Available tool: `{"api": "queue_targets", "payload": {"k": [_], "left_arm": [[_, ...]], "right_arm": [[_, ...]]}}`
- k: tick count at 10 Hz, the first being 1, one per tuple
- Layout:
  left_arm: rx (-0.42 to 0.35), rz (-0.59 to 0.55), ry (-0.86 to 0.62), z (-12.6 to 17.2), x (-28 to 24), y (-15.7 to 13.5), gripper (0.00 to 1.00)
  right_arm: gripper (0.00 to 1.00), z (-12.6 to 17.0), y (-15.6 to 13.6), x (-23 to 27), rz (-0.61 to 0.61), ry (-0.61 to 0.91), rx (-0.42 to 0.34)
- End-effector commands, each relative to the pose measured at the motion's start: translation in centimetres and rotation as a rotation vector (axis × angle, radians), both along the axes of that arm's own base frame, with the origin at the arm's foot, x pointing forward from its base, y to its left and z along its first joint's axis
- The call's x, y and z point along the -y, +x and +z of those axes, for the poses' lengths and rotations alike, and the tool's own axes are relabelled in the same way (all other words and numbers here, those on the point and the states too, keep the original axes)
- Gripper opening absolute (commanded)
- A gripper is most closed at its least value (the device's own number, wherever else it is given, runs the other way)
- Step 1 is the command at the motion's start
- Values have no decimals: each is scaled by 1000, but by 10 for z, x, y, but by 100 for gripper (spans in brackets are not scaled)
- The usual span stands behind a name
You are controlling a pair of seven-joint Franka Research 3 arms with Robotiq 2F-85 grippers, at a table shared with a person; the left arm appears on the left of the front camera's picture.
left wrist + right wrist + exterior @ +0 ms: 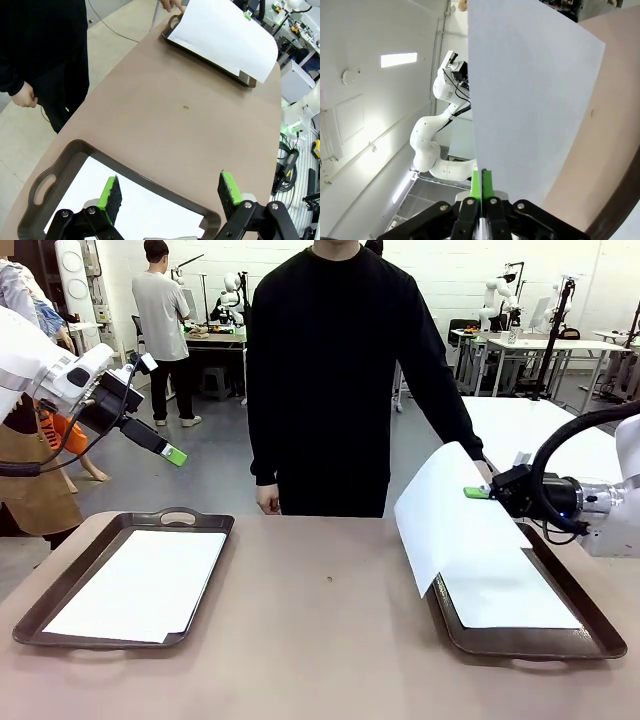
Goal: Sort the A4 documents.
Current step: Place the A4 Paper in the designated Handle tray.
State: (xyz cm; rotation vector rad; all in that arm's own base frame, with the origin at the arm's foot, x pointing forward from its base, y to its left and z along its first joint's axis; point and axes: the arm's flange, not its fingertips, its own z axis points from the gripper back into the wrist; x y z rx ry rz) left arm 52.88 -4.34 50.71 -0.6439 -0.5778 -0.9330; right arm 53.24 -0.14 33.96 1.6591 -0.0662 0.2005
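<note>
One white A4 sheet (pixel 455 515) stands lifted and tilted over the right dark tray (pixel 590 625), with my right gripper (pixel 478 493) shut on its far edge. In the right wrist view the sheet (pixel 530 100) rises from the closed green fingertips of that gripper (pixel 481 184). Another sheet (pixel 510 600) lies flat in the same tray. The left tray (pixel 60 585) holds a flat sheet (pixel 140 585). My left gripper (pixel 170 452) hangs open high above the table's left side. In its wrist view the open left gripper (pixel 170 192) holds nothing, with the left tray's sheet (pixel 150 215) below.
A person in black stands at the far edge, one hand (pixel 267 500) hanging by the table and the other arm reaching behind the lifted sheet. Bare brown tabletop (pixel 330 610) lies between the two trays. The far tray (pixel 172 25) appears at the top of the left wrist view.
</note>
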Motion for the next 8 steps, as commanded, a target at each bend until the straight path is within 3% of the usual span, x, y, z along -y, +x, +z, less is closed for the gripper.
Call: {"api": "queue_targets", "payload": {"k": [1,5,8], "left_arm": [[1,-1,0,0,0,0,100],[1,-1,0,0,0,0,100],[1,-1,0,0,0,0,100]], "right_arm": [[1,-15,-25,1,-6,-75,67],[1,-41,-29,10,12,-196,69],[1,-29,-7,32,46,-309,139]]}}
